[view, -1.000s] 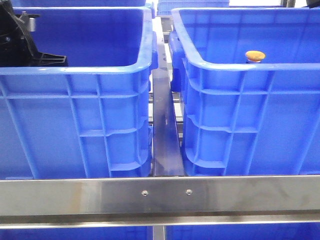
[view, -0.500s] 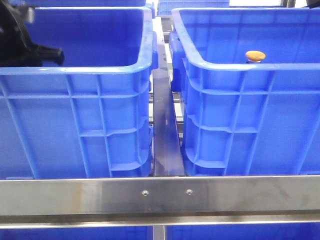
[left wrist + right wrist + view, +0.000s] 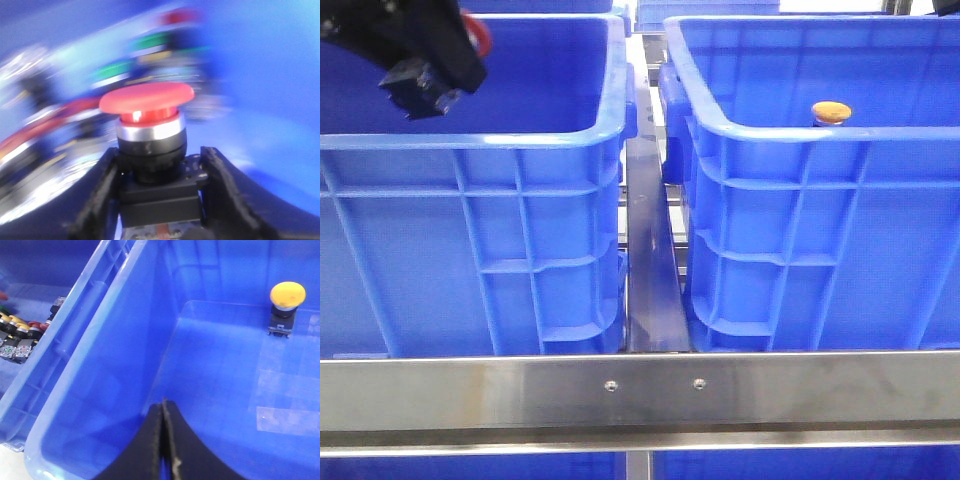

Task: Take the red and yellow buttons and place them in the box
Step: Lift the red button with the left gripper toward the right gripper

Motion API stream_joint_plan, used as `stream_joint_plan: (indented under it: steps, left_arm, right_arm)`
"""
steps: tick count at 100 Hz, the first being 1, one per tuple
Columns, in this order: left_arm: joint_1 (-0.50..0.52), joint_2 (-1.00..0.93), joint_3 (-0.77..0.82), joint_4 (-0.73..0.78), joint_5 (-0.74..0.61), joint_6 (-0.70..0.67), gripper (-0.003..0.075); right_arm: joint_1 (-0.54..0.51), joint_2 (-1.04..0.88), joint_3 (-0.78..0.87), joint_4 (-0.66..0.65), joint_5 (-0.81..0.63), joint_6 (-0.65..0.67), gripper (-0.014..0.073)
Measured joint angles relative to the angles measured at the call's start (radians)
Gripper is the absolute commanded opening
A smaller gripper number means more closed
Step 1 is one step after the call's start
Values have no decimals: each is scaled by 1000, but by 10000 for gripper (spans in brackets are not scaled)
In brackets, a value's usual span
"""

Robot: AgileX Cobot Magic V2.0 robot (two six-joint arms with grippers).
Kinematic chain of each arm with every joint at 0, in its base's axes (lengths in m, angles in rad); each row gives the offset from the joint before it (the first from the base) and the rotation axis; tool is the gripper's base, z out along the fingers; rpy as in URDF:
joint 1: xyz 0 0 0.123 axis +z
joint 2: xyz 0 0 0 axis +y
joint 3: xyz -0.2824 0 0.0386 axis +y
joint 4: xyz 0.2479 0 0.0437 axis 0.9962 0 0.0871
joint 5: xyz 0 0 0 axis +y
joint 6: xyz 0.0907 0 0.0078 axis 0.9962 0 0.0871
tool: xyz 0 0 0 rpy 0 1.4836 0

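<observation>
The left gripper [image 3: 160, 165] is clamped on the red button [image 3: 147, 100]: its two black fingers [image 3: 102, 195] press against either side of the button's dark body, and the red mushroom cap with its silver collar stands just beyond the fingertips. Everything behind it in the left wrist view is smeared, with only streaks of green, red and blue. In the front view the same left gripper [image 3: 420, 85] hangs above the open top of the left blue crate [image 3: 470, 140], near that crate's far left side, with a sliver of the red button [image 3: 478, 35] showing beside the black housing.

The right gripper [image 3: 163, 440] has its fingers pressed flat together, with nothing between them. It sits over the inside of the box [image 3: 90, 405], the right blue crate. Well ahead of its tips, the yellow button [image 3: 287, 295] stands upright on the box's floor, close to the far wall. Beyond the box's wall, to one side, other buttons [image 3: 17, 335] lie in a neighbouring container.
</observation>
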Motion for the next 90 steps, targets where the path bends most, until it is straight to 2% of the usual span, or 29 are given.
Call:
stream_joint_plan:
  steps: [10, 17, 24, 39, 46, 57, 75, 90]
  left_arm:
    - [0, -13, 13, -188, 22, 215, 64]
    - [-2, -15, 13, -318, 44, 359, 64]
    - [-2, -15, 13, -434, 79, 495, 64]
    - [-2, -15, 13, -569, 149, 687, 64]
    - [-2, -15, 13, -587, 168, 716, 64]
    - [-11, -15, 13, -593, 175, 730, 64]
    - [-61, -3, 13, -593, 160, 739, 64]
    - [-93, 28, -2, -593, 159, 739, 64]
  right_arm:
    - [0, 0, 0, 0, 2, 0, -49]
    - [0, 0, 0, 2, 12, 0, 20]
    - [0, 0, -4, 9, 34, 0, 150]
    - [0, 30, -58, 32, 100, 0, 563]
    - [0, 61, -94, 50, 141, 0, 672]
    - [0, 125, -158, 95, 221, 0, 636]
    - [2, 243, -264, 186, 362, 0, 634]
    - [46, 326, -350, 245, 431, 0, 634]
